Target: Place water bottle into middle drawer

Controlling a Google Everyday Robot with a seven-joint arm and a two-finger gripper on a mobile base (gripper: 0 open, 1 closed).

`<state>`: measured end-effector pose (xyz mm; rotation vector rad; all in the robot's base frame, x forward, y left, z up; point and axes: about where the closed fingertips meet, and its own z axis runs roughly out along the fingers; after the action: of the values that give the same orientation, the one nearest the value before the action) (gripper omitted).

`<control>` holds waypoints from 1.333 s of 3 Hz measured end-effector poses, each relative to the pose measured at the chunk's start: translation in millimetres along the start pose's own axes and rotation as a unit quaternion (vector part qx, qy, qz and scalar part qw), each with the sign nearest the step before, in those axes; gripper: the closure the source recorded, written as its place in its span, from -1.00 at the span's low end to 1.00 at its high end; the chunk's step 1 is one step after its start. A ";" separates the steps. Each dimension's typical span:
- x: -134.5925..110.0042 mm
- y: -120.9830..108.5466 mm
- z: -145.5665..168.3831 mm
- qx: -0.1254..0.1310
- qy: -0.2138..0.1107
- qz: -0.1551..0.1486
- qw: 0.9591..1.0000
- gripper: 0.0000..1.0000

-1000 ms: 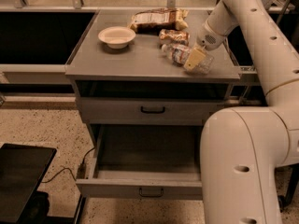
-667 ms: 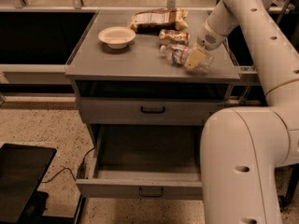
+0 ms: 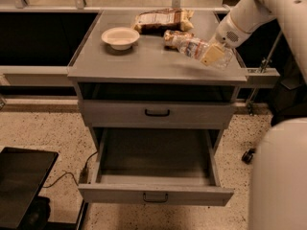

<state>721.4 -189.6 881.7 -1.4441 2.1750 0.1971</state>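
Note:
The water bottle (image 3: pixel 191 46) is clear and ribbed with a pale label. It lies tilted over the right part of the cabinet top (image 3: pixel 144 61), cap end toward the snack packets. My gripper (image 3: pixel 213 55) comes in from the right on the white arm (image 3: pixel 240 18). It is shut around the bottle's base end, with a tan finger pad (image 3: pixel 211 55) across it. The middle drawer (image 3: pixel 156 195) is pulled open below, and its flat grey tray (image 3: pixel 156 152) holds nothing.
A white bowl (image 3: pixel 120 36) stands at the left of the top. Brown-and-white snack packets (image 3: pixel 160 19) lie at the back, one (image 3: pixel 173 34) just behind the bottle. A taller-fronted closed drawer (image 3: pixel 157 113) sits above the open one. A black case (image 3: pixel 21 186) is on the floor at left.
My gripper has shifted a little right and slightly up, and the bottle has moved right and up with it. The drawers and bowl have not moved.

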 end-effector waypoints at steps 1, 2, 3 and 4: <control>-6.0 29.4 -84.9 0.064 -0.059 0.007 0.996 1.00; -15.4 84.8 -124.0 0.074 -0.115 0.011 0.991 1.00; 4.7 111.2 -106.8 0.049 -0.107 0.023 0.993 1.00; 4.7 111.2 -106.7 0.049 -0.107 0.023 0.993 1.00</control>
<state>584.7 -188.4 953.0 -1.2598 2.0157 0.2472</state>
